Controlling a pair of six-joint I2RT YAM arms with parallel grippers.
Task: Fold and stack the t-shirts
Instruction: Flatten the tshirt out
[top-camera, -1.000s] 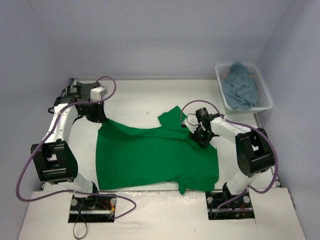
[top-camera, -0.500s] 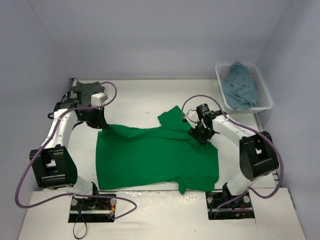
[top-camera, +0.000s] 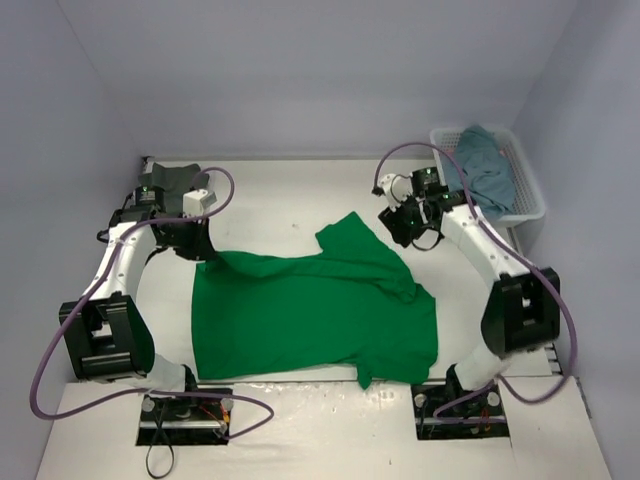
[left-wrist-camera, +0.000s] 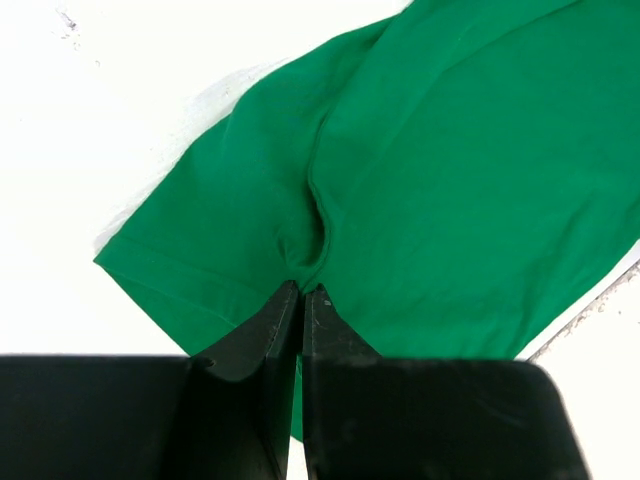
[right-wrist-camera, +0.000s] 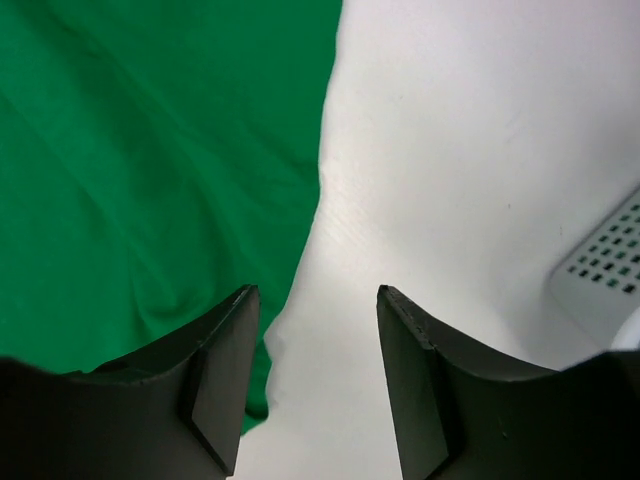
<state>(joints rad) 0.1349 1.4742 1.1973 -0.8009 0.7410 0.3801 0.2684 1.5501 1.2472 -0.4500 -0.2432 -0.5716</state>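
Note:
A bright green t-shirt (top-camera: 310, 310) lies spread across the middle of the table, one sleeve pointing to the far side. My left gripper (top-camera: 207, 252) is at the shirt's far left corner. In the left wrist view it (left-wrist-camera: 301, 290) is shut on a pinched fold of the green cloth (left-wrist-camera: 450, 150). My right gripper (top-camera: 408, 225) hangs open above bare table, just past the shirt's far right edge. Nothing is between its fingers (right-wrist-camera: 315, 295), and the green cloth (right-wrist-camera: 150, 150) lies to their left. A teal-blue t-shirt (top-camera: 480, 170) lies crumpled in the basket.
The white mesh basket (top-camera: 525, 190) stands at the back right corner, close to my right arm; its corner (right-wrist-camera: 605, 275) shows in the right wrist view. Grey walls close in the table on three sides. Both arm bases sit at the near edge.
My right gripper has lifted off the shirt's right shoulder and swung back and to the right, toward the basket. The left gripper has kept its hold on the far left corner, shifting slightly.

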